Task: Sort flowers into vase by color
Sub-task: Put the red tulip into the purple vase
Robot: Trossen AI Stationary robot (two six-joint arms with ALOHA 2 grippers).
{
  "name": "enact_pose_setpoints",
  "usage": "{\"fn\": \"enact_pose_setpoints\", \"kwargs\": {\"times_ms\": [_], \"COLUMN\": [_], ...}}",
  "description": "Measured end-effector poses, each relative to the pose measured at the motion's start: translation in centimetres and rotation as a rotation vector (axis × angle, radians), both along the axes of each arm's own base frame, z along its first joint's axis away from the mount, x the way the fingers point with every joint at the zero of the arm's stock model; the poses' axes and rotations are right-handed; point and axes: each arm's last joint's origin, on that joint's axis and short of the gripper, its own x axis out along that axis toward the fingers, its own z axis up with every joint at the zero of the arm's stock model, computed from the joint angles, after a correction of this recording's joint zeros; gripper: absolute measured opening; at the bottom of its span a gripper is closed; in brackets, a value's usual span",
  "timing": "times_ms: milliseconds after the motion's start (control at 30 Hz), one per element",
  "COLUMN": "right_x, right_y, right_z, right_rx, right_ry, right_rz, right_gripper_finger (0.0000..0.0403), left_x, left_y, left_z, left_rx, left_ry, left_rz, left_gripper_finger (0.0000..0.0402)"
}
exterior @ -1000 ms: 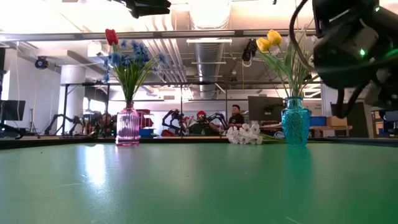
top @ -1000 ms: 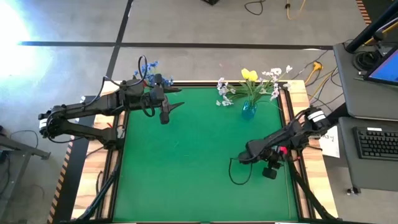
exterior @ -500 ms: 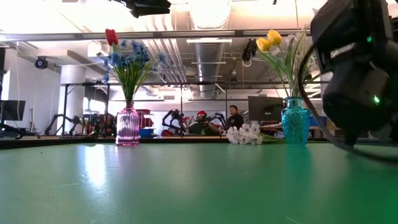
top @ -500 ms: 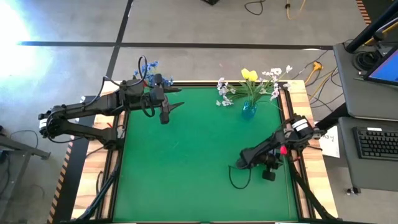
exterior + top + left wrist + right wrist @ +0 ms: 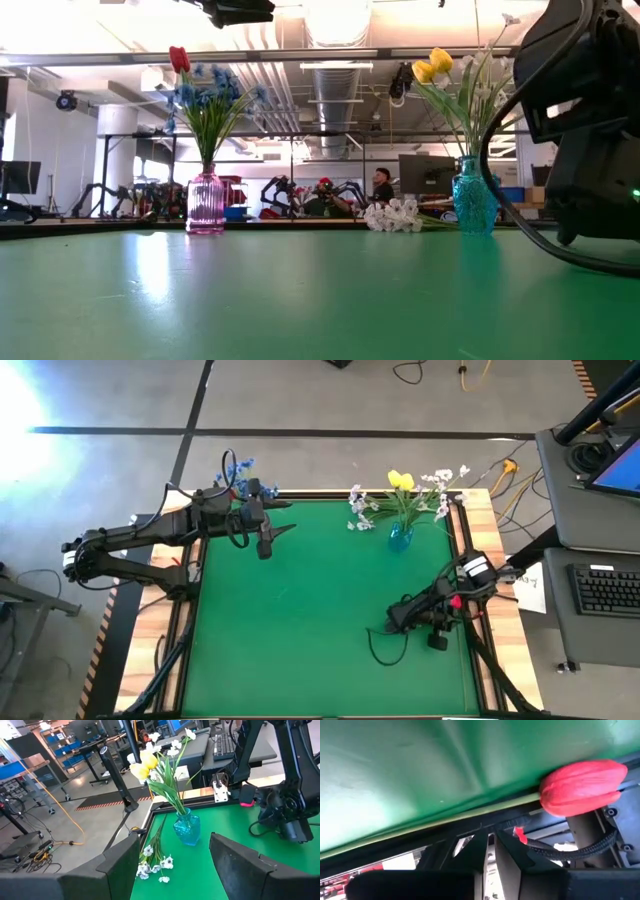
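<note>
A pink vase (image 5: 206,200) at the far left holds blue flowers (image 5: 212,90) and one red tulip (image 5: 178,58). A teal vase (image 5: 187,828) at the far right holds yellow tulips (image 5: 141,764) and white blossoms. A white spray (image 5: 360,510) lies flat on the mat beside it. Another red tulip (image 5: 582,787) lies at the mat's right edge, under my right arm. My right gripper (image 5: 489,870) hangs low beside it, shut, and no stem shows between its fingers. My left gripper (image 5: 175,865) stands open above the far left of the mat, holding nothing.
The green mat (image 5: 300,620) has bare room across its middle and near side. A black cable (image 5: 380,645) loops from my right arm onto the mat. Desks with a keyboard (image 5: 605,588) stand past the right edge. People sit far off in the room (image 5: 378,185).
My right arm has sunk toward the table at the mat's right edge and tipped further down; in the low view its dark bulk has dropped to just above the mat. The flowers and vases have stayed where they were.
</note>
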Motion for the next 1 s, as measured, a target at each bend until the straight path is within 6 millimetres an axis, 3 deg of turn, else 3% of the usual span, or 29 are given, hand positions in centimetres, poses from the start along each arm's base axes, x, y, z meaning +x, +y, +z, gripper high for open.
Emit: {"fn": "enact_pose_setpoints", "kwargs": {"times_ms": [333,567,1000], "right_x": [-0.7,-1.3,-0.4], "right_y": [-0.5,-1.5,-3.6], "right_z": [1.1,1.9,1.6], "right_rx": [0.012,-0.05,-0.136], "right_ry": [-0.122,-0.07,-0.145], "right_rz": [0.019,0.002,0.067], "right_gripper_finger": [0.0027,0.0027,0.0027], "left_x": [0.0,0.0,0.1], "left_y": [0.0,0.0,0.0], "left_z": [0.0,0.2,0.3], "left_rx": [0.001,0.004,0.007], "left_ry": [-0.003,-0.016,-0.03], "left_rz": [0.0,0.0,0.0], "left_gripper_finger": [0.0229,0.0229,0.0229]}}
